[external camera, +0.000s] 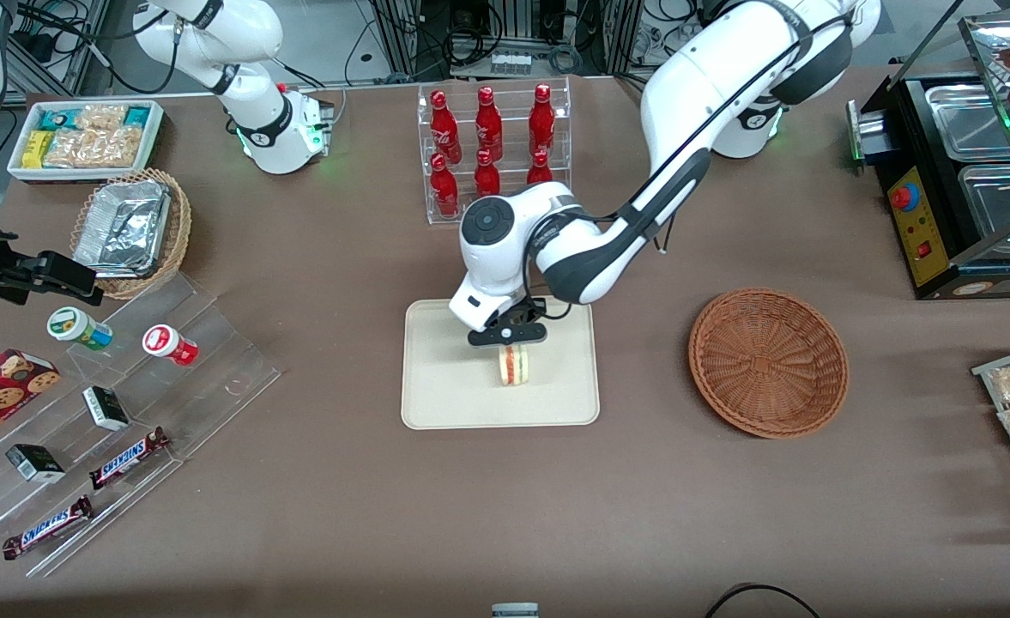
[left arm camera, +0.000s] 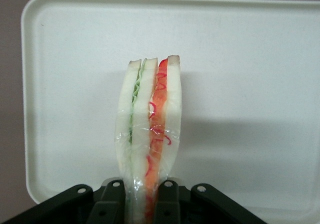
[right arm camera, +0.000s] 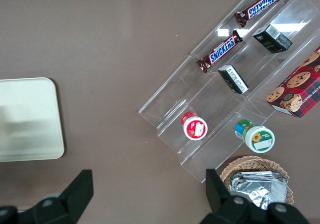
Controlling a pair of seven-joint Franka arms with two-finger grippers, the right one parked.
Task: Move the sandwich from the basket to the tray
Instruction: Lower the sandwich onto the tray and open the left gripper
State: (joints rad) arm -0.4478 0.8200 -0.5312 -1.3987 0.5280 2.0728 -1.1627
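The sandwich (external camera: 514, 365) (left arm camera: 150, 129), white bread with red and green filling in clear wrap, stands on its edge over the middle of the cream tray (external camera: 444, 403) (left arm camera: 250, 84). My left gripper (external camera: 509, 339) (left arm camera: 141, 204) is directly above it, shut on the sandwich's upper end, with a black finger (left arm camera: 112, 201) pressed to each bread face. Whether the sandwich's lower edge touches the tray, I cannot tell. The reddish-brown wicker basket (external camera: 768, 361) sits empty beside the tray, toward the working arm's end of the table.
A clear rack of red bottles (external camera: 492, 146) stands farther from the front camera than the tray. A tan basket of foil containers (external camera: 131, 230), a snack bin (external camera: 84, 137) and an acrylic step display (external camera: 118, 421) lie toward the parked arm's end. A black food warmer (external camera: 959, 180) stands at the working arm's end.
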